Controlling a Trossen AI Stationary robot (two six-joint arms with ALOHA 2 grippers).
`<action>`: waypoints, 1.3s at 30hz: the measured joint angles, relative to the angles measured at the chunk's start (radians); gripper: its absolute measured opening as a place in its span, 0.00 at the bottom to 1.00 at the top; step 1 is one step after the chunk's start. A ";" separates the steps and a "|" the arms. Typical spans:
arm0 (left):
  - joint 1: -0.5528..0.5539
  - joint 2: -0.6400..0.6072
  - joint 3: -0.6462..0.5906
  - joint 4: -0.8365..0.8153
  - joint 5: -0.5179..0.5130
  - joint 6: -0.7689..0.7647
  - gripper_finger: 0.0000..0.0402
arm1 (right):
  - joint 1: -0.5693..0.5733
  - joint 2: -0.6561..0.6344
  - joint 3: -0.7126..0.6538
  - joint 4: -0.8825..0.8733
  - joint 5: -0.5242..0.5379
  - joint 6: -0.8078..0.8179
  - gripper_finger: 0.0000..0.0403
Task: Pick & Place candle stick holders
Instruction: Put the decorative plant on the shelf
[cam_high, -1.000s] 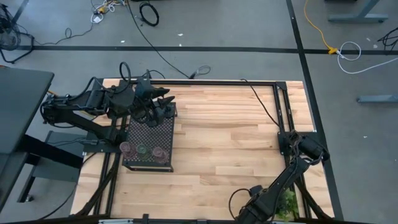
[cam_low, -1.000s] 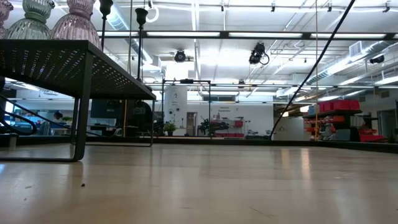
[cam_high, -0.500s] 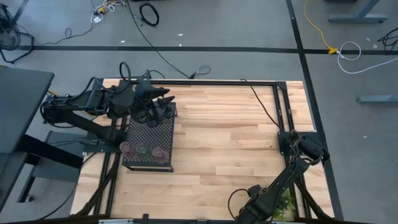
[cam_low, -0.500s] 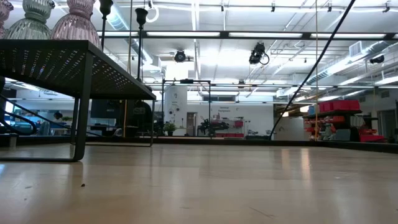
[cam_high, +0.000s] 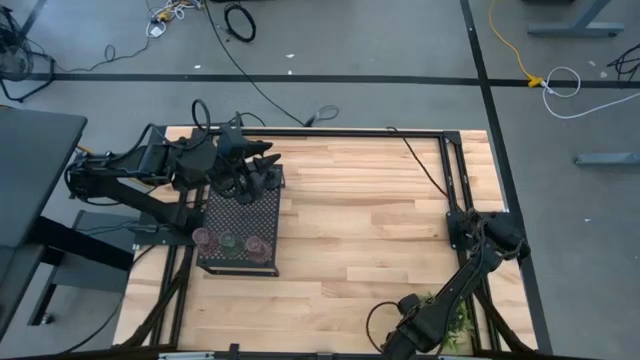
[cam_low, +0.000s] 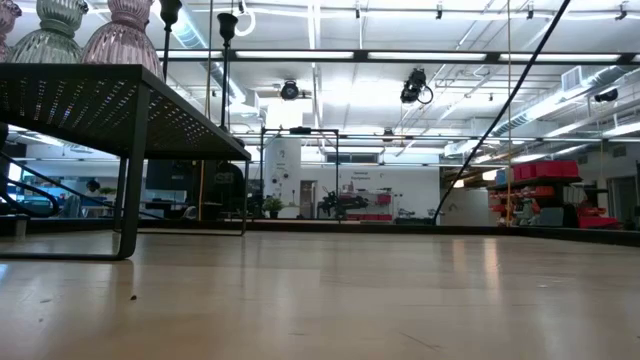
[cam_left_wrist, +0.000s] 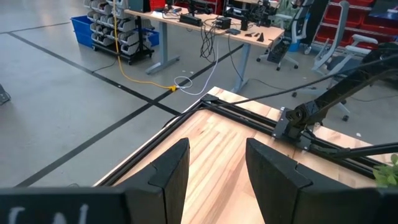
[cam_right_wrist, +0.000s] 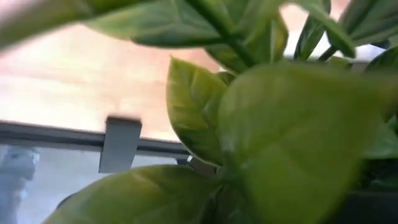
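Three squat glass candle holders (cam_high: 230, 241), pinkish and pale green, stand in a row on the near end of the black perforated stand (cam_high: 240, 215). They also show in the low view (cam_low: 120, 35). Black thin-stemmed holders (cam_high: 252, 182) stand on the stand's far end, and their tops show in the low view (cam_low: 228, 22). My left gripper (cam_high: 265, 160) hovers over the black holders. It is open and empty in its wrist view (cam_left_wrist: 214, 171). My right gripper (cam_high: 420, 322) is at the table's near right, up against a green leafy plant (cam_high: 455, 318). Leaves (cam_right_wrist: 280, 124) fill its wrist view and hide the fingers.
The stand is at the table's left, raised on legs (cam_low: 128, 170). Bare wooden tabletop (cam_high: 370, 220) lies between the stand and the right arm. A black frame rail (cam_high: 350, 132) runs along the table's far edge. Cables lie on the floor beyond.
My right gripper and the plant at it have shifted a little toward the table's far edge. My left arm has kept still.
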 joint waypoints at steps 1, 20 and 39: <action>0.000 0.000 0.000 0.000 0.000 0.000 0.40 | -0.001 -0.012 0.000 -0.011 0.015 0.003 0.00; 0.000 0.000 0.000 -0.020 0.000 -0.001 0.40 | -0.056 -0.317 0.001 -0.033 0.679 -0.237 0.00; 0.000 0.000 0.000 -0.021 0.000 -0.001 0.40 | -0.242 -0.450 0.001 0.100 0.829 -0.921 0.00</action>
